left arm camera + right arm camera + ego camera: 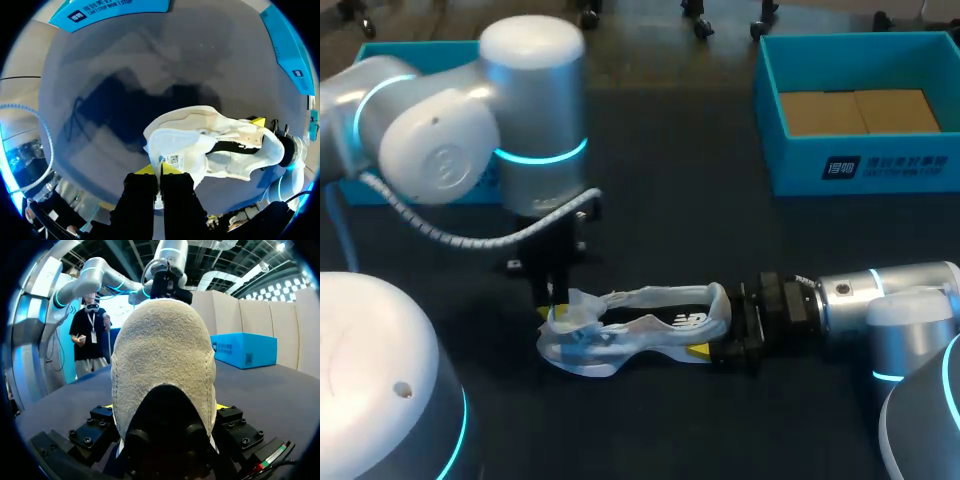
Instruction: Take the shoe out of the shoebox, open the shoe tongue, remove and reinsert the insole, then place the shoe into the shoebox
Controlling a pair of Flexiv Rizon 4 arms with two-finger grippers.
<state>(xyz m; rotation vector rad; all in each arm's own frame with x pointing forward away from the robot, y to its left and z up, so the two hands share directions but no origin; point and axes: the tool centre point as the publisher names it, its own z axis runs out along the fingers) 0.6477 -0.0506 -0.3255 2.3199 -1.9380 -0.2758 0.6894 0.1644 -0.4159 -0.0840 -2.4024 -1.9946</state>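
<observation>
Head view: left blue box [415,50] partly hidden behind the left arm [470,130]. Left gripper [552,310] is pinched on the tongue [582,308] of the one white shoe [650,335], which lies on the dark table [650,230] outside both boxes. Right gripper [725,325] is clamped on the heel [720,300]. Right blue box [860,165] holds cardboard [860,110]. Only the left wrist view shows the tongue's label [172,160] just ahead of the closed fingers. Only the right wrist view shows the heel's rough fabric. Count: one shoe, two boxes, two grippers.
</observation>
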